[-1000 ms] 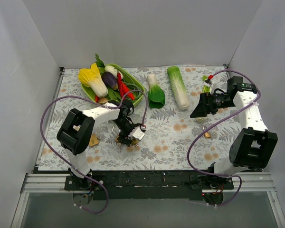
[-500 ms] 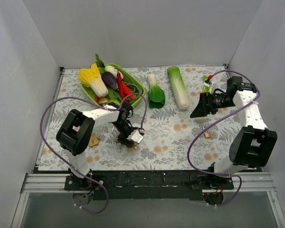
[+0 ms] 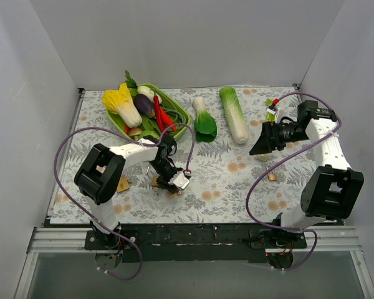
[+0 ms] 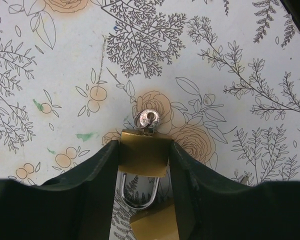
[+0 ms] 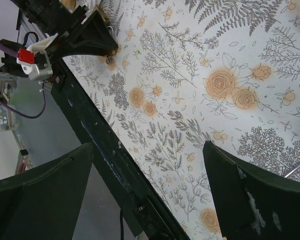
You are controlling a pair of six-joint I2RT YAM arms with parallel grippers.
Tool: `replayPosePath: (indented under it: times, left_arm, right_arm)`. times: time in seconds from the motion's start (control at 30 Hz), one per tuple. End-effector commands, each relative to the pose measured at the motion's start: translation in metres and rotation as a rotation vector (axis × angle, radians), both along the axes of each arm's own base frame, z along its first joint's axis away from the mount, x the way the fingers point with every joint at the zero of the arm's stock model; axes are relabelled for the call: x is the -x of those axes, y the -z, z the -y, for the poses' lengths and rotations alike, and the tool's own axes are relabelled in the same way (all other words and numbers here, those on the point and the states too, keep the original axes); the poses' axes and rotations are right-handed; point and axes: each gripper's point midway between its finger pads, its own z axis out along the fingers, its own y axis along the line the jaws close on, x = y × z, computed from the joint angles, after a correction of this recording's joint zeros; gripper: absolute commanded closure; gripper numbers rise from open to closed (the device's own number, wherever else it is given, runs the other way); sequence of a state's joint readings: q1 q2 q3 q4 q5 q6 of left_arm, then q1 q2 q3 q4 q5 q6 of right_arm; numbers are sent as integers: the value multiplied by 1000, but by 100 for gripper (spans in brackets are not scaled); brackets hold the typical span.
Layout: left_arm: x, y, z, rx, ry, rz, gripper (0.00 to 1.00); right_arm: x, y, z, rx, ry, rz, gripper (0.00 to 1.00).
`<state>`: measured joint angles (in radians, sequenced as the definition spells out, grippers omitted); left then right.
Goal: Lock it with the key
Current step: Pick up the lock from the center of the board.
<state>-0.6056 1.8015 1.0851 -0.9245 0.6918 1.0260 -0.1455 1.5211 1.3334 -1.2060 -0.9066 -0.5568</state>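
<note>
Left gripper (image 3: 172, 180) now in nearly same place as in earlier frame. I hold its jaws tight on padlock (image 4: 143, 159), on mat on near side of basket (image 3: 182, 116), so key (image 4: 147, 120) can turn. Right gripper (image 3: 260, 142) far right of basket, jaws wide apart, waiting.
</note>
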Motion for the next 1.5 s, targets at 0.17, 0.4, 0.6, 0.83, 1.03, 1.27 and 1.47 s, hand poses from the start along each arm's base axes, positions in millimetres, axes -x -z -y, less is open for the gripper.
replayPosePath:
  times: [0.17, 0.4, 0.6, 0.83, 1.03, 1.27, 1.47]
  left_arm:
    - [-13, -23, 13, 30, -28, 49, 100]
    - [-47, -110, 58, 223, -176, 137, 100]
    - [-47, -157, 75, 306, -221, 172, 100]
    - [-46, -197, 100, 408, -300, 156, 100]
    - [-45, -210, 110, 423, -334, 136, 100]
    - [-40, -218, 116, 445, -352, 146, 100]
    - [-41, -220, 120, 448, -370, 148, 100]
  right_arm:
    - [4, -18, -5, -33, -20, 47, 2]
    - [-5, -25, -18, -143, 25, 32, 5]
    - [-14, -28, -50, -226, 16, 22, 8]
    - [-7, -26, -113, -291, -39, -18, 14]
    - [6, -20, -150, -325, -44, -83, 23]
    - [17, -8, -163, -353, -39, -176, 36]
    - [29, -8, -172, -369, -64, -214, 41]
